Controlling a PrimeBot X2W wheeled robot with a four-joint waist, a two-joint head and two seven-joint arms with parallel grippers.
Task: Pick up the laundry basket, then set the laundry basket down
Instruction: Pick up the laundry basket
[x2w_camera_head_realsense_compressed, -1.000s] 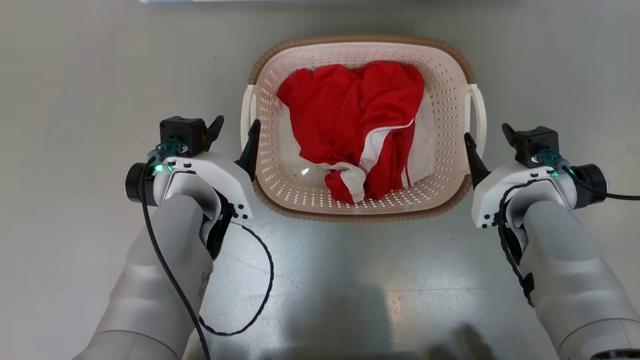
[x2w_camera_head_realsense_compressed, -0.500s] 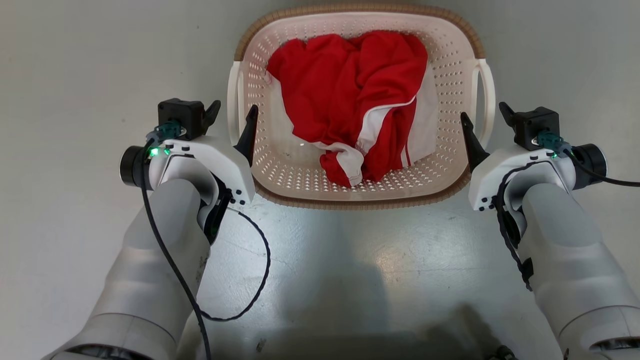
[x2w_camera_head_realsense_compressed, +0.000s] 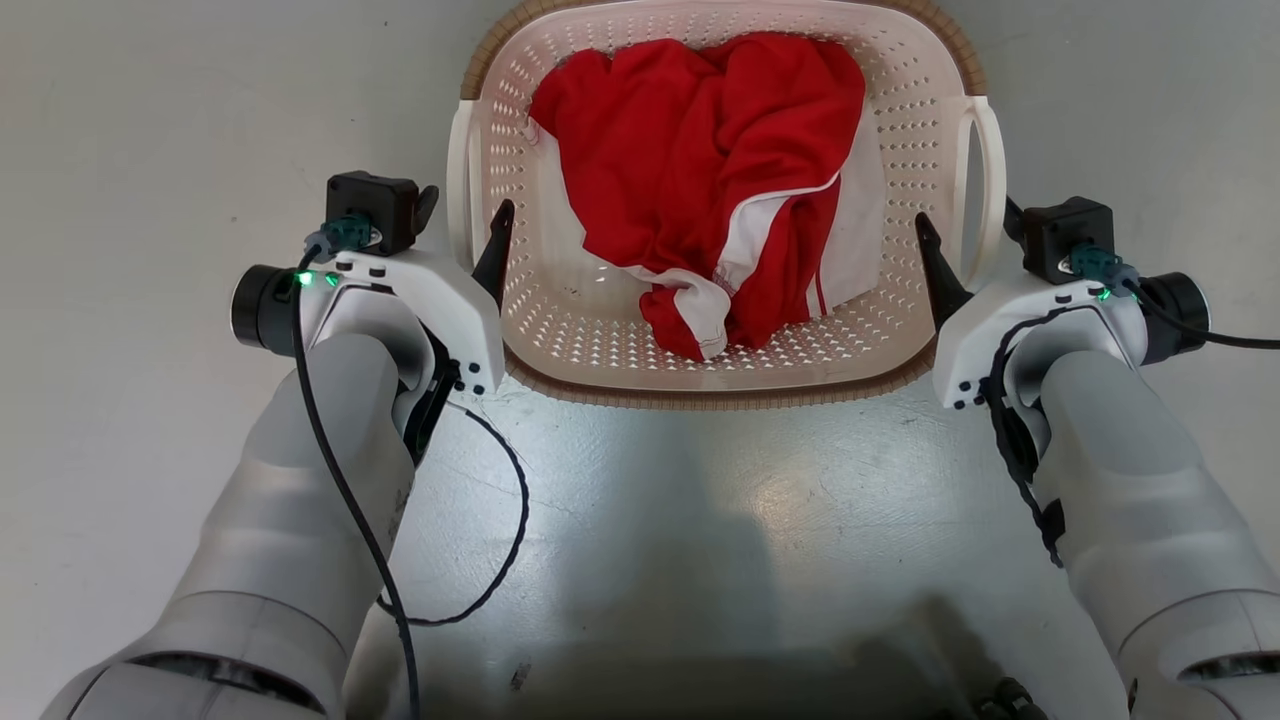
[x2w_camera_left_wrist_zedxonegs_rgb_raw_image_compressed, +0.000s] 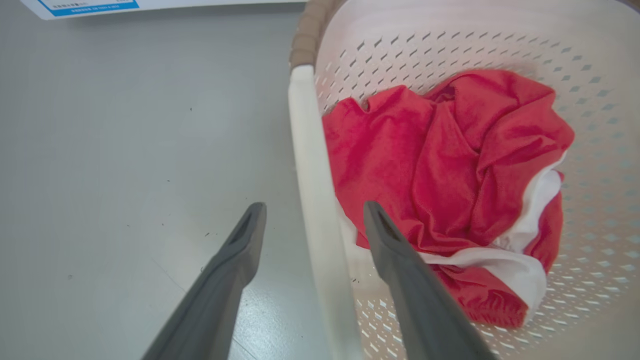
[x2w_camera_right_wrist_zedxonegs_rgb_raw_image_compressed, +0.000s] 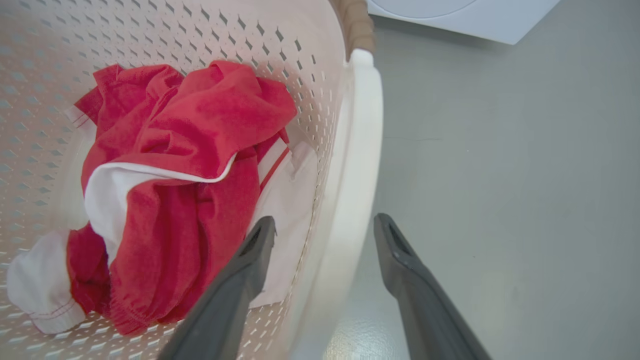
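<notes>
The laundry basket (x2w_camera_head_realsense_compressed: 560, 320) stands on the grey floor, cream-white and perforated with a brown woven rim, holding a crumpled red and white garment (x2w_camera_head_realsense_compressed: 710, 180). My left gripper (x2w_camera_head_realsense_compressed: 467, 205) is open and straddles the left loop handle (x2w_camera_left_wrist_zedxonegs_rgb_raw_image_compressed: 305, 125), one finger inside the basket and one outside. In the left wrist view the handle runs between the fingers of the left gripper (x2w_camera_left_wrist_zedxonegs_rgb_raw_image_compressed: 314, 206). My right gripper (x2w_camera_head_realsense_compressed: 965, 212) is open and straddles the right handle (x2w_camera_right_wrist_zedxonegs_rgb_raw_image_compressed: 360, 125) the same way. The right wrist view shows that handle passing between the fingers of the right gripper (x2w_camera_right_wrist_zedxonegs_rgb_raw_image_compressed: 325, 220).
A corner of a white washing machine (x2w_camera_right_wrist_zedxonegs_rgb_raw_image_compressed: 465, 15) stands on the floor beyond the basket's right side. Its other end with a blue label (x2w_camera_left_wrist_zedxonegs_rgb_raw_image_compressed: 90, 5) stands on the floor past the left side. A black cable (x2w_camera_head_realsense_compressed: 500, 540) loops beside my left forearm.
The head view has shifted, so the basket sits higher and larger in it. Both grippers have moved further down around the handles and stay open.
</notes>
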